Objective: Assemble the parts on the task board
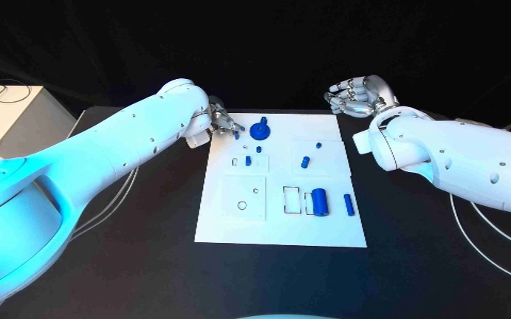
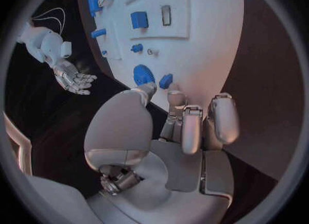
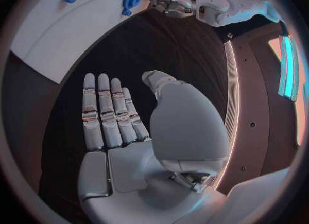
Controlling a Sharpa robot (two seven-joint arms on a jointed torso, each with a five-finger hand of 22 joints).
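Note:
The white task board lies in the middle of the black table. Near its far edge sits a round blue part with a small blue piece beside it. Small blue parts stand mid-board, and a blue cylinder and a slim blue pin lie at the near right. My left hand hovers at the board's far left corner, fingers half bent, thumb toward the round part, holding nothing. My right hand hangs off the far right corner, its fingers part open and empty.
A pale cabinet stands off the table's left side. Cables trail along the right edge. Recessed outlines mark the board's near left. Bare black table surrounds the board.

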